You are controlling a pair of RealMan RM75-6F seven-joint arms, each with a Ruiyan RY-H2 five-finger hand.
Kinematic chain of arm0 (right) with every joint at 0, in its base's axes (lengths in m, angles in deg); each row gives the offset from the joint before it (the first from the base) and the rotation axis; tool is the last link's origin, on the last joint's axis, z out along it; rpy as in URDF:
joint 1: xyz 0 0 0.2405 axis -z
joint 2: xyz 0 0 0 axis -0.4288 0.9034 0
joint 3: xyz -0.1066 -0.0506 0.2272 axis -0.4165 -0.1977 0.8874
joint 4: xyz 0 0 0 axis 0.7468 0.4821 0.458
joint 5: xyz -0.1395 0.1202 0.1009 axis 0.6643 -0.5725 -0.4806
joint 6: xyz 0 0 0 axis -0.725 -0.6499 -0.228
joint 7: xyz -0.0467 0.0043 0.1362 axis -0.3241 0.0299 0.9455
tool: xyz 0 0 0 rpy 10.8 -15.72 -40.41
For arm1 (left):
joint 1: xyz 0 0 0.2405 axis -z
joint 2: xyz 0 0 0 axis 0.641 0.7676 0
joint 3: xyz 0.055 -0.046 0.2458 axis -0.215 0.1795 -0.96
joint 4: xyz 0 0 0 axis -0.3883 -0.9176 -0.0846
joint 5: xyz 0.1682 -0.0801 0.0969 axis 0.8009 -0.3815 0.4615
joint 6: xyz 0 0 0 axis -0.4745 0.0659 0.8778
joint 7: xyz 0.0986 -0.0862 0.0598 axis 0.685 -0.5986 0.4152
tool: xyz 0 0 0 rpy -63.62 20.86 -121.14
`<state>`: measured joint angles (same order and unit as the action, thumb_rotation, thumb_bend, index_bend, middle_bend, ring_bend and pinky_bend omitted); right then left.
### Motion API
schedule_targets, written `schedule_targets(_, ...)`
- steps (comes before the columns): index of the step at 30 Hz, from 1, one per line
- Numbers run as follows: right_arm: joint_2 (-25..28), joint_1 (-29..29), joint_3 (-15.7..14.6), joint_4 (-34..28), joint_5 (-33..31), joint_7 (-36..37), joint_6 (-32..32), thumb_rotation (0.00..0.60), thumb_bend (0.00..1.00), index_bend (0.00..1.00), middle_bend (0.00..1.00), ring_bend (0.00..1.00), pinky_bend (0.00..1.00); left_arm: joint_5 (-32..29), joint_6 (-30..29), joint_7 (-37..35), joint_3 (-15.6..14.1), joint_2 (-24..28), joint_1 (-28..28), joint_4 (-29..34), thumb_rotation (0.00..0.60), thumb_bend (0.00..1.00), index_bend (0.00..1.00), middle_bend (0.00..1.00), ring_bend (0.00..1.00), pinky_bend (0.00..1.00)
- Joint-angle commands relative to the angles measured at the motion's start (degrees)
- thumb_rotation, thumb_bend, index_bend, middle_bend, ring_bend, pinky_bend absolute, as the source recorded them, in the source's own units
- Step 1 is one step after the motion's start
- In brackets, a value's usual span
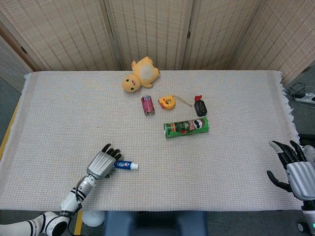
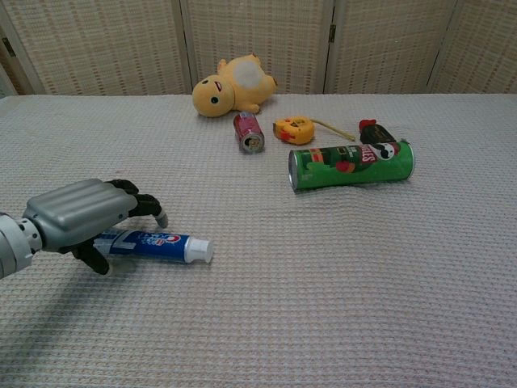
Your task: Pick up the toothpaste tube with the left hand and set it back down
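Now the left hand (image 2: pixel 77 217) sits over the back end of the toothpaste tube (image 2: pixel 166 243), fingers apart and not gripping it. The tube lies flat on the counter (image 1: pixel 221 162), its cap end sticking out. The right hand (image 1: pixel 295 169) is open at the right edge
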<state>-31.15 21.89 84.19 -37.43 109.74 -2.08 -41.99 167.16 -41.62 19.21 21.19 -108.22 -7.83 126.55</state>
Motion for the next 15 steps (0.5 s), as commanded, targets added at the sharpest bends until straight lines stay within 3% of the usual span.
schedule_targets(1,-0.04,0.05,-0.04,0.13,-0.07,0.12,0.04,0.6,0.39,0.09,0.16,0.15,0.04,0.45,-1.1,-0.53,-0.26,-0.39,-0.11,-0.49,0.6,0.37,0.32,0.28,0.29,0.17)
schedule_targets(15,0.11,-0.04,-0.03,-0.09,-0.11,-0.1,0.34,0.6,0.39,0.09,0.17,0.15,0.04,2.5,-3.03,-4.73,-1.55,-2.62,0.1,-4.49,0.6,0.4,0.38,0.36,0.37,0.21)
